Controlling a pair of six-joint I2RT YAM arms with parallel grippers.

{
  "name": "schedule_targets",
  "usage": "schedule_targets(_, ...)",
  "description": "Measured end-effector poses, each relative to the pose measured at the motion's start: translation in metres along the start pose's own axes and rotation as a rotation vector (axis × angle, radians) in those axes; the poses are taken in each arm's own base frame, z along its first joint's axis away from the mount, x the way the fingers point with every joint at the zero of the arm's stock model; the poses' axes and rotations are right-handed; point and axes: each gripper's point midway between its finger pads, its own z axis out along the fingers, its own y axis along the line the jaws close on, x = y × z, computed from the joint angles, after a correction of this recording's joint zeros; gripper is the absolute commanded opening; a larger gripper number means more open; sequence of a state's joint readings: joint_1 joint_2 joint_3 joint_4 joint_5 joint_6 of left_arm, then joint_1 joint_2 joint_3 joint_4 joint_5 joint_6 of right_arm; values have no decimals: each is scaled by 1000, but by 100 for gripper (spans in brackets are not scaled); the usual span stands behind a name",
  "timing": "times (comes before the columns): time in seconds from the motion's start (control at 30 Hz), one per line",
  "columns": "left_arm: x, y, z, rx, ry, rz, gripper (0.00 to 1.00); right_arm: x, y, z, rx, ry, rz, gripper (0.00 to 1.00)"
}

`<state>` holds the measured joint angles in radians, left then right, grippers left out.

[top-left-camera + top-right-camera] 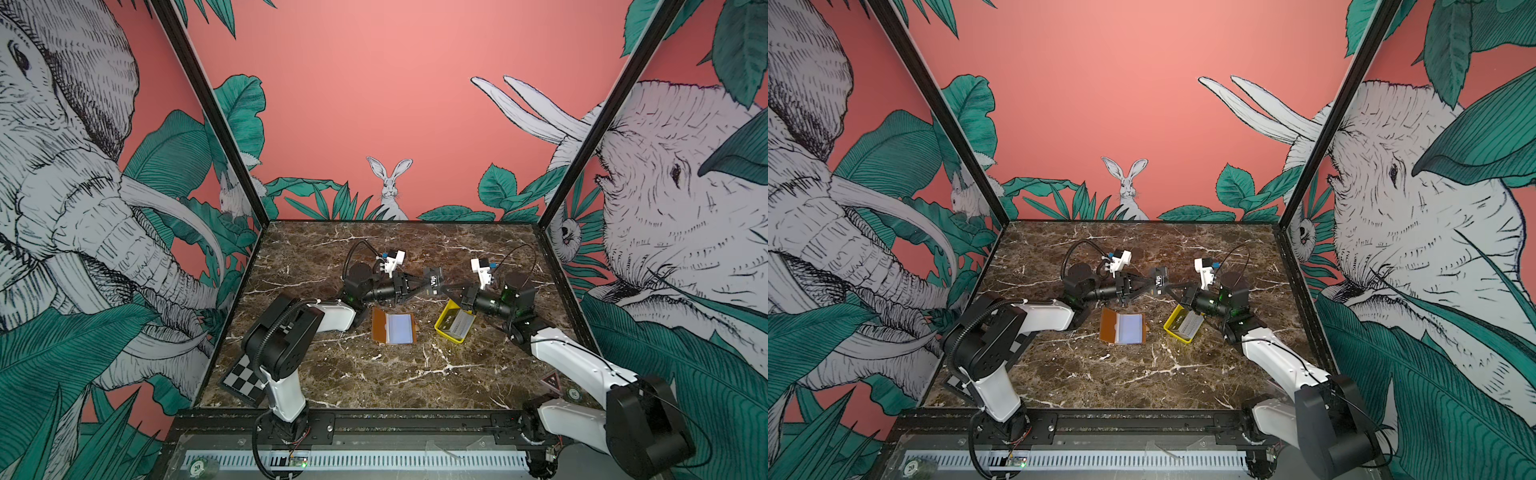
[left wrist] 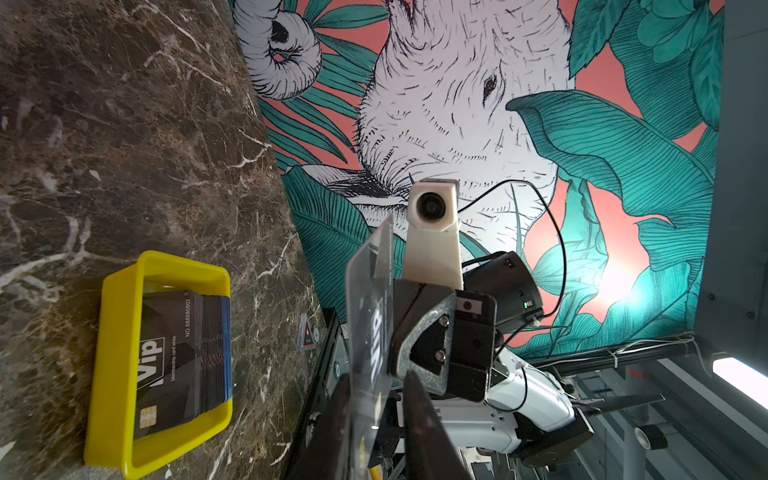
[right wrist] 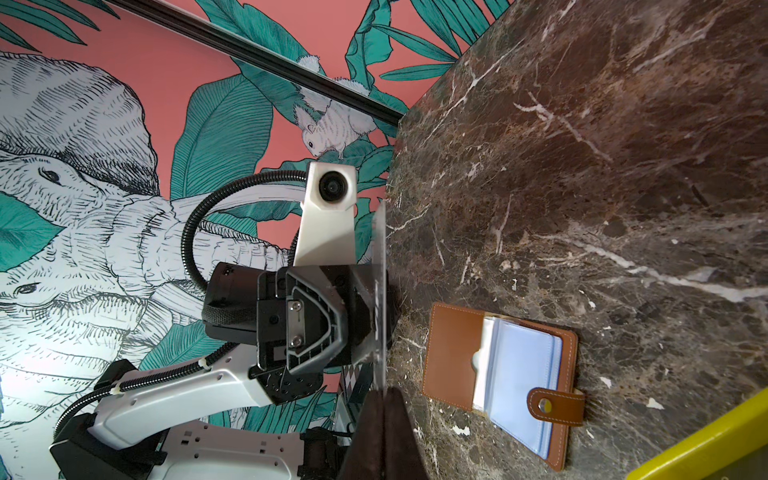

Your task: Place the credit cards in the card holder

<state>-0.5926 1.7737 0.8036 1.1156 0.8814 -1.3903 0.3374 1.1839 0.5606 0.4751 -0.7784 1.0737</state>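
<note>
In both top views the two grippers meet mid-frame, above the marble table [image 1: 374,382]. The right gripper [image 1: 448,289] is clamped tight on one credit card [image 1: 434,277], which is black and stands on edge with "Vip" showing. The left gripper [image 1: 424,286] has its fingers [image 2: 419,432] narrow on either side of that card; they do not press it yet. Just below, the card holder [image 1: 394,328] lies open and flat on the table, clear sleeves up. To its right sits the yellow tray [image 1: 446,333] — the other credit cards [image 2: 183,353] are stacked inside it.
</note>
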Motion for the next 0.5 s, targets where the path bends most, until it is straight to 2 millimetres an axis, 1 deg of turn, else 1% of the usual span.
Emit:
schedule_targets(0.1,0,0,0,3,-2,-2,9,-1,2,0,-8,-4,-7,0)
schedule_targets(0.33,0,0,0,1,-2,4,1,0,0,0,-1,-1,-5,0)
schedule_targets(0.37,0,1,0,-2,-2,4,0,0,-1,0,2,1,-3,1)
schedule_targets(0.47,1,5,0,-20,1,11,0,3,-5,0,20,7,7,11)
schedule_targets(0.5,1,6,-1,-29,4,17,0,4,-9,0,34,9,11,12)
